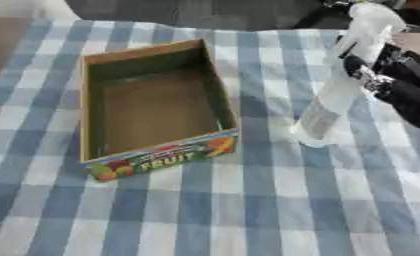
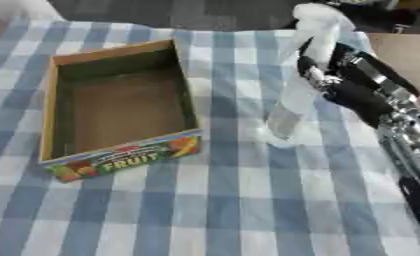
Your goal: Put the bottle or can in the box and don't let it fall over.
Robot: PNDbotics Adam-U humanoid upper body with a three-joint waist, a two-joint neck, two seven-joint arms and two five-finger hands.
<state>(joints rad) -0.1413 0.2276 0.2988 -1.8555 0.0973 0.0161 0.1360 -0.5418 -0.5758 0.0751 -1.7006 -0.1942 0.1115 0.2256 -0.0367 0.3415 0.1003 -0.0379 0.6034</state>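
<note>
A tall clear spray bottle [image 1: 340, 80] with a white spray head stands upright on the checked tablecloth, right of the box, its base on or just above the cloth. My right hand [image 2: 349, 85] comes in from the right with black fingers curled round the bottle's upper body. To the left lies the open cardboard box [image 1: 91, 107] with a colourful "FRUIT" print on its front wall; nothing is inside it. My left hand shows in neither view.
A blue-and-white checked cloth [image 1: 248, 210] covers the table. Bare brown table edges show at the far left [image 1: 3, 40] and far right [image 2: 406, 50]. Dark floor lies beyond the far edge.
</note>
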